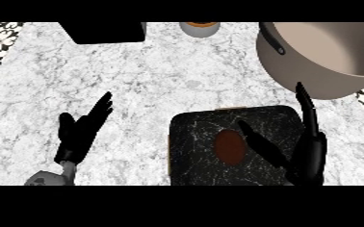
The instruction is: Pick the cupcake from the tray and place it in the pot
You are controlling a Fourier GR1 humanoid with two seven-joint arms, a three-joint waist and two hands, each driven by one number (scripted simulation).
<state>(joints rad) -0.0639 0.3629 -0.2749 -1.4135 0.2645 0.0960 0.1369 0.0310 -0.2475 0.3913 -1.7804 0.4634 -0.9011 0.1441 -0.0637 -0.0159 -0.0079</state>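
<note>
Cupcake on tray, right hand spread beside it

Cupcake (229,147) lies near the middle of the dark tray (195,139), showing as a brown oval from above. Nothing grips it. The tray sits at the near edge of the marble counter (177,77), a thin tan rim showing along its left and top sides.

Just right of the cupcake, the right hand (309,151) hangs over the tray's right part, spread wide and holding nothing. Its thumb slants toward the cupcake and ends close to it; whether it touches cannot be told. Its straight fingers (305,108) point away from the robot, their tips overlapping the pot's near wall.

The pot (313,79) stands beyond the tray at the far right, grey-beige, with a dark handle on its left rim.

Well to the left, the left hand (77,134) rests open above bare counter, fingers up.

At the far edge lie a black block (103,31) and a small grey cup (199,29) with an orange top.
</note>
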